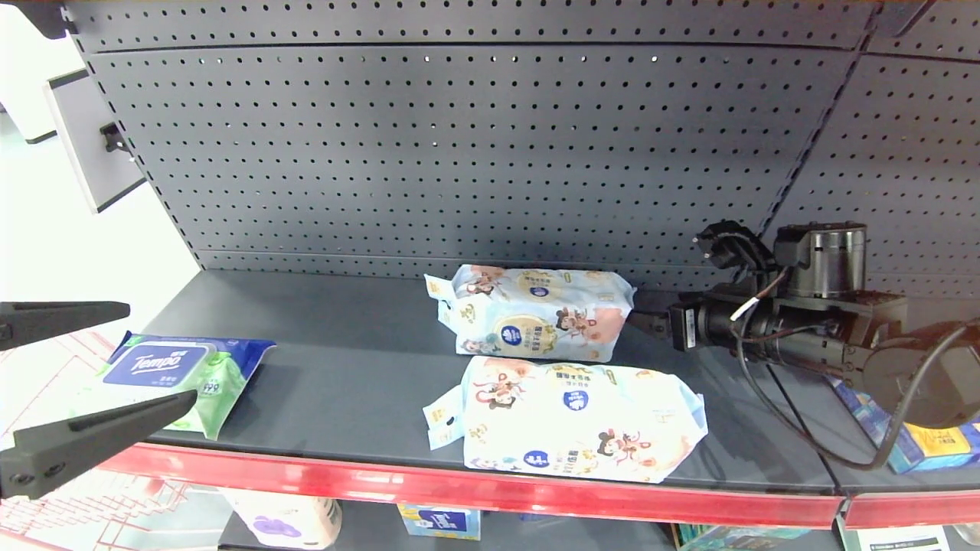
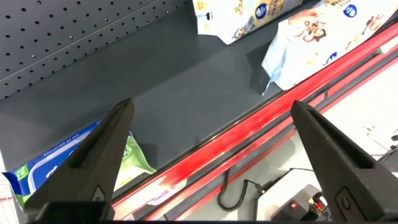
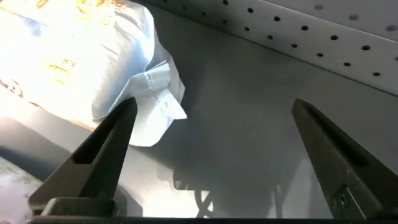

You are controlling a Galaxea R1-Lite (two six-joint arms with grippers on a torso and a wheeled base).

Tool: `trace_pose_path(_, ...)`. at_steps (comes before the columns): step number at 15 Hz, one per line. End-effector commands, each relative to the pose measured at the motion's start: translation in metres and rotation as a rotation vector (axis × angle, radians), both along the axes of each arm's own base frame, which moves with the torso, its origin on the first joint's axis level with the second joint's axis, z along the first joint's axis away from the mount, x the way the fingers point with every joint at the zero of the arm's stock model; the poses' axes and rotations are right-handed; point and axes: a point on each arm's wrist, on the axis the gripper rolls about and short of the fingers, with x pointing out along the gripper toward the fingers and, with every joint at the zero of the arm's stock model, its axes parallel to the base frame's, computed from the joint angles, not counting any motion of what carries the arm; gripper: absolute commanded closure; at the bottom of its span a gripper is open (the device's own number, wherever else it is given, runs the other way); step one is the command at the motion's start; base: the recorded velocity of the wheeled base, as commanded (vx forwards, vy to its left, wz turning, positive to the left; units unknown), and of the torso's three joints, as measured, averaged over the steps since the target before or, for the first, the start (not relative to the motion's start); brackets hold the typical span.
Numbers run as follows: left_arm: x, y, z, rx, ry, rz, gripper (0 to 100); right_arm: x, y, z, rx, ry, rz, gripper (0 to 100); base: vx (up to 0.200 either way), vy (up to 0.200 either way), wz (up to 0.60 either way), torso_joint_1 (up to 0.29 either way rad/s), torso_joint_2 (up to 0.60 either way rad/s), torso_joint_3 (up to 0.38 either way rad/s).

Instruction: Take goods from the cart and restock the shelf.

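Observation:
Two cartoon-printed wipe packs lie mid-shelf, one at the back (image 1: 536,310) (image 2: 249,12) and one by the front edge (image 1: 578,421) (image 2: 323,31). A green and blue wipes pack (image 1: 184,375) (image 2: 56,162) lies at the shelf's left front. My left gripper (image 1: 161,353) (image 2: 211,106) is open in front of the shelf edge, by the green pack, with nothing between its fingers. My right gripper (image 1: 647,321) (image 3: 214,106) is open just right of the back pack, low over the shelf. That pack's crimped end (image 3: 155,99) lies near one finger, apart from it.
The shelf has a pegboard back (image 1: 475,153) and a red front strip (image 1: 459,486). Blue boxes (image 1: 919,444) lie at the shelf's right under my right arm. More goods (image 1: 287,520) stand on the shelf below. A red wire cart (image 1: 69,505) is at the lower left.

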Motion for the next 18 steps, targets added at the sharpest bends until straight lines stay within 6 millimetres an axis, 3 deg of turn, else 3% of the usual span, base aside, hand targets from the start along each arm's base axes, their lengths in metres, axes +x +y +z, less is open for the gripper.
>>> trace_pose_path(1,-0.001,0.000,-0.001,0.000,0.002,0.001,0,-0.008,-0.001,0.005,0.003,-0.010,0.005,0,0.000,0.000,0.00,0.000,0.00,0.000)
trace_pose_path(4,-0.003,0.000,-0.002,0.000,0.000,-0.001,0,-0.016,-0.008,0.016,0.011,-0.046,-0.021,0,0.000,0.000,0.00,0.000,0.00,0.000)
trace_pose_path(5,-0.004,0.000,-0.002,-0.001,-0.003,-0.001,0,-0.032,-0.015,0.031,0.021,-0.091,-0.042,0,0.000,0.000,0.00,0.000,0.00,0.000)
trace_pose_path(7,-0.011,0.001,-0.003,-0.003,-0.014,0.000,0,-0.067,-0.027,0.034,0.001,-0.111,-0.115,0,0.000,0.000,0.00,0.000,0.00,0.000)
trace_pose_path(10,-0.034,0.004,-0.016,-0.055,-0.004,0.050,0,-0.142,-0.047,0.023,-0.023,-0.140,-0.174,0,0.000,0.000,0.00,0.000,0.00,0.000)
trace_pose_path(12,-0.048,0.006,-0.027,-0.116,0.023,0.138,0,-0.182,-0.058,0.013,-0.023,-0.172,-0.186,0,0.000,0.000,0.00,0.000,0.00,0.000)
trace_pose_path(14,-0.058,0.008,-0.037,-0.176,0.055,0.205,0,-0.200,-0.062,0.001,-0.026,-0.170,-0.170,0,0.000,0.000,0.00,0.000,0.00,0.000)
trace_pose_path(18,-0.065,0.012,-0.042,-0.155,0.026,0.323,0,-0.191,-0.065,0.015,-0.028,-0.212,-0.260,0,0.000,0.000,0.00,0.000,0.00,0.000)
